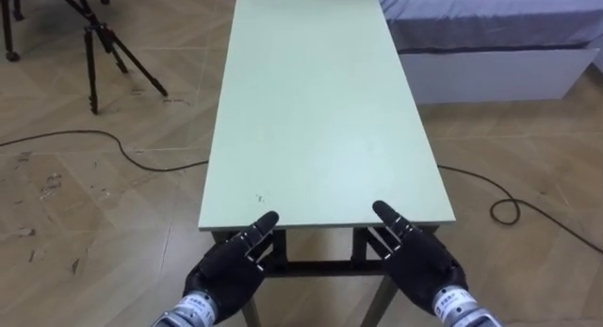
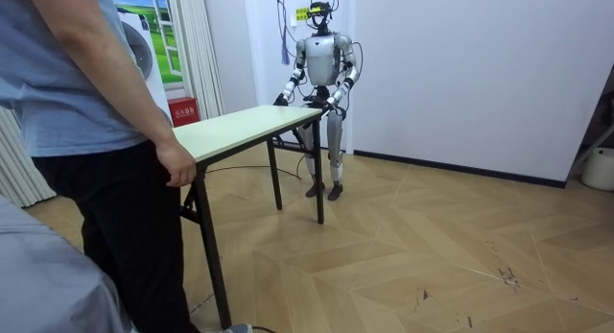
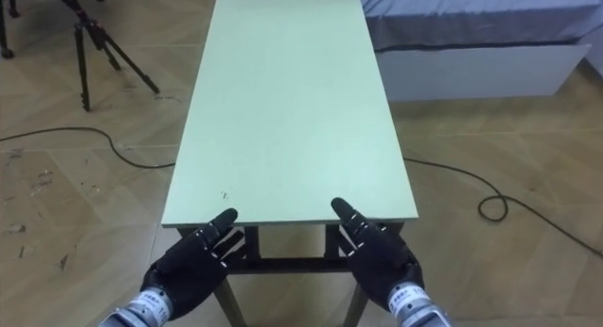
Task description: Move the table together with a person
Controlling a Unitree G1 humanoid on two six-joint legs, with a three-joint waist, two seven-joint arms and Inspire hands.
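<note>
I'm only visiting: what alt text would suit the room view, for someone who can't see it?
A humanoid robot stands at the far end of a long pale table, its left hand and right hand at that end's edge, while in the foreground a person's hand grips the near end.

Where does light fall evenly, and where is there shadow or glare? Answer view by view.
Left eye view: the long pale green table top has a soft, whitish patch of glare on its nearer part; it is darker beneath its near edge, around the black metal frame. Room view: only soft, faint shadow lies on the wooden parquet floor under the table; the white wall is bright.
</note>
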